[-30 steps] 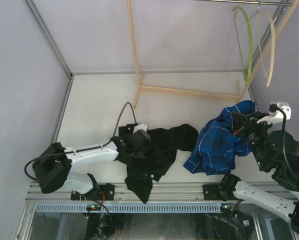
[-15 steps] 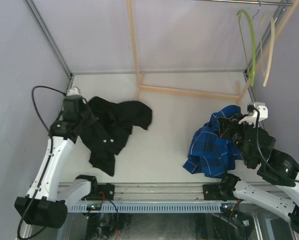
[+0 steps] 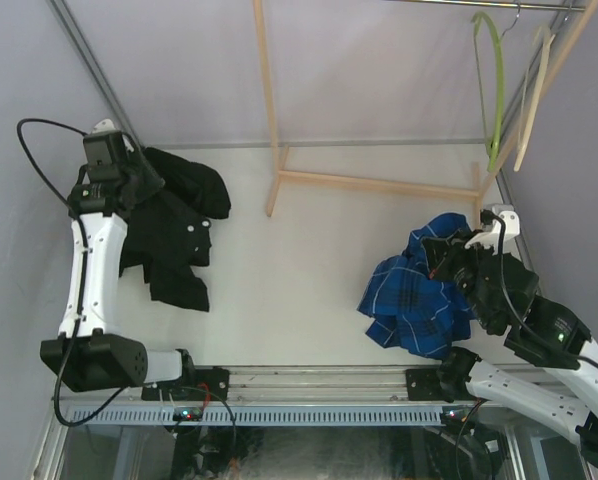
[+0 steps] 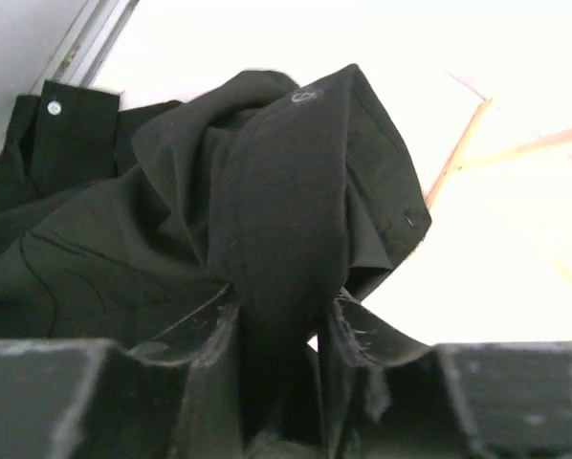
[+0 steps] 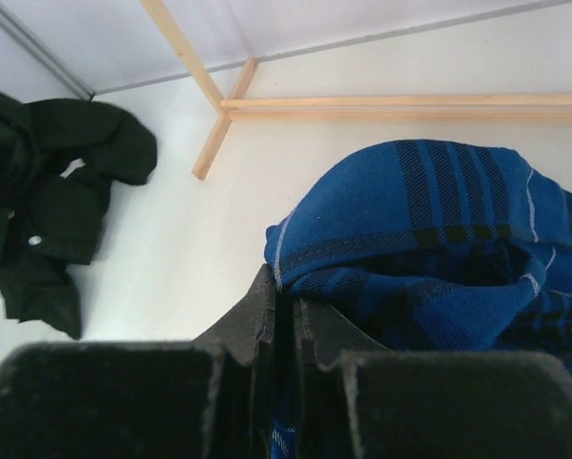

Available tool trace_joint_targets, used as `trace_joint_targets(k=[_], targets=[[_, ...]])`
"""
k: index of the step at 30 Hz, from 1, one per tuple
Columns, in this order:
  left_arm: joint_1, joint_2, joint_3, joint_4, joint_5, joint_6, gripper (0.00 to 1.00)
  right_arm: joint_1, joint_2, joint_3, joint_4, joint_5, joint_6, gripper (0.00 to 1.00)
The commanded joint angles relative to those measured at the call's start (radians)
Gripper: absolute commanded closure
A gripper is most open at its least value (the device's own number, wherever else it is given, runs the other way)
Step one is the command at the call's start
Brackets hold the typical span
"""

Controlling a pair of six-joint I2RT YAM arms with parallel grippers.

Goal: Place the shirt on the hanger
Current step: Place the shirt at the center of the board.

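From where I stand, the white table (image 3: 309,260) takes up most of the booth. At its back stands a bare wooden rack (image 3: 269,120). The only thing here that holds a hanger is the metal rail (image 3: 479,4) up in the far right corner. The lime-green hanger (image 3: 499,90) hangs from it, with a cream hanger (image 3: 534,100) just beside it. Neither has any clothing on it.

The shirt (image 3: 414,300), blue plaid, lies bunched on the right side of the table, well below the hanger. Its upper edge is lifted at the right gripper (image 3: 441,258). A black garment (image 3: 174,230) is piled against the far left corner, drawn up to the left gripper (image 3: 129,178).

The overhead view shows both heaps and the hangers, but not how the fingers stand. The wrist cameras do. At the left gripper (image 4: 278,325) the jaws stand narrow, with a thick fold of the black garment (image 4: 267,210) wedged between them. At the right gripper (image 5: 284,316) the jaws are pressed nearly together, nipping the shirt (image 5: 439,220), which mounds up over them. This right wrist view also catches the black garment (image 5: 47,210) across the table, well apart from the shirt.
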Motion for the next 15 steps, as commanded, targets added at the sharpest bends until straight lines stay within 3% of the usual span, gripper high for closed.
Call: trace_joint_targets(k=[1, 4, 6, 11, 15], targets=[[0.008, 0.026, 0.075, 0.048, 0.021, -0.012, 0.46, -0.005, -0.001, -0.015, 0.083, -0.104, 0.014, 1.00], [0.006, -0.017, -0.009, 0.076, -0.016, -0.023, 0.22, -0.004, -0.007, -0.040, 0.135, -0.188, -0.023, 1.00], [0.008, -0.068, -0.074, 0.098, -0.043, -0.020, 0.15, -0.005, 0.004, -0.044, 0.160, -0.235, -0.051, 1.00], [-0.016, -0.214, -0.192, 0.136, -0.062, 0.013, 0.12, -0.003, 0.115, 0.004, 0.204, -0.275, -0.061, 1.00], [-0.247, -0.338, -0.298, 0.163, -0.259, 0.076, 0.11, 0.014, 0.231, 0.066, 0.264, -0.280, -0.043, 1.00]])
